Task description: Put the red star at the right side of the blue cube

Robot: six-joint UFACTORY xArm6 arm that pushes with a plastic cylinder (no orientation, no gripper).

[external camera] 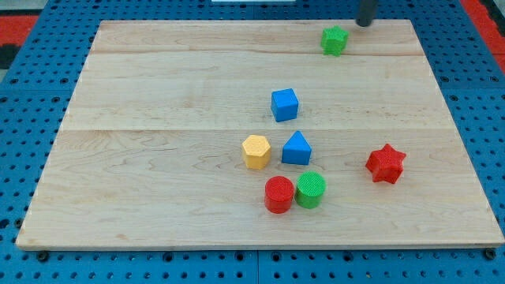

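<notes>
The red star lies at the view's right, below and to the right of the blue cube, which sits near the board's middle. My tip is at the view's top right, just right of the green star, far above the red star and apart from every block.
A yellow hexagon and a blue triangle sit just below the blue cube. A red cylinder and a green cylinder touch side by side lower down. The wooden board rests on a blue pegboard.
</notes>
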